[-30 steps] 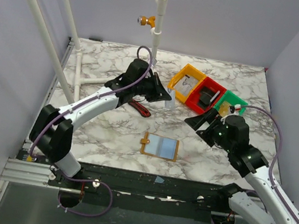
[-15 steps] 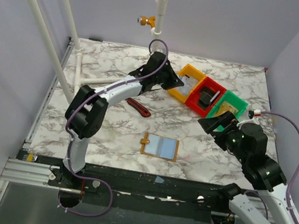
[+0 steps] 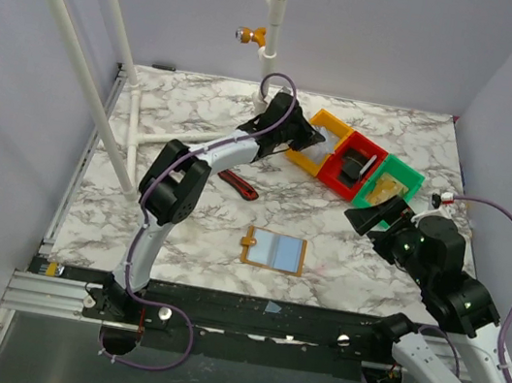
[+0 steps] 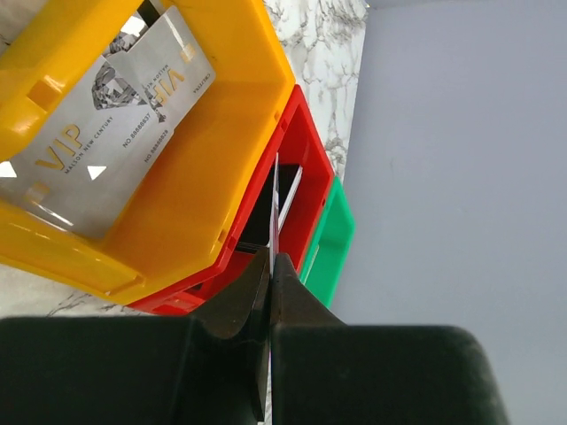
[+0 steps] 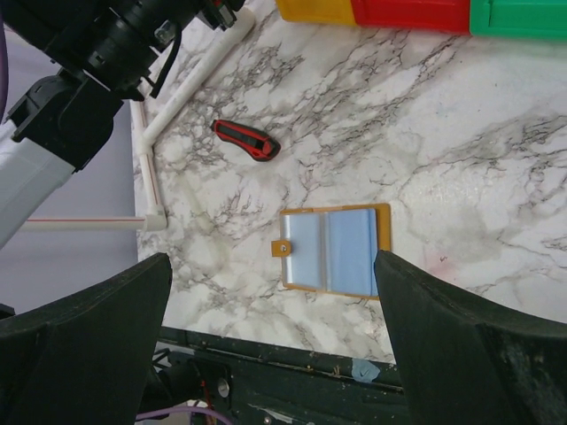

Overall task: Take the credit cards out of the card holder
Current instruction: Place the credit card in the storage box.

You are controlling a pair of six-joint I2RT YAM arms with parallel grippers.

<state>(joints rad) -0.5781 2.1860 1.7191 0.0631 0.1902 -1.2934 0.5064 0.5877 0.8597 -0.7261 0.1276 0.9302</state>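
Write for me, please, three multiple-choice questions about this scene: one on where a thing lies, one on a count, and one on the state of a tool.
1. Where does the card holder lie?
A. Flat on the table, nearer to the arm bases than the bins
B. Inside a bin
C. Lifted in the air

2. How many coloured bins stand in a row?
A. Two
B. Three
C. Five

3. In what state is the left tool?
A. Wide open
B. Shut on a thin card
C. Shut on a pen

Answers:
1 A: the top view shows it lying open on the marble.
2 B: a yellow, a red and a green one stand side by side.
3 B: the left wrist view shows it closed on a card seen edge-on.
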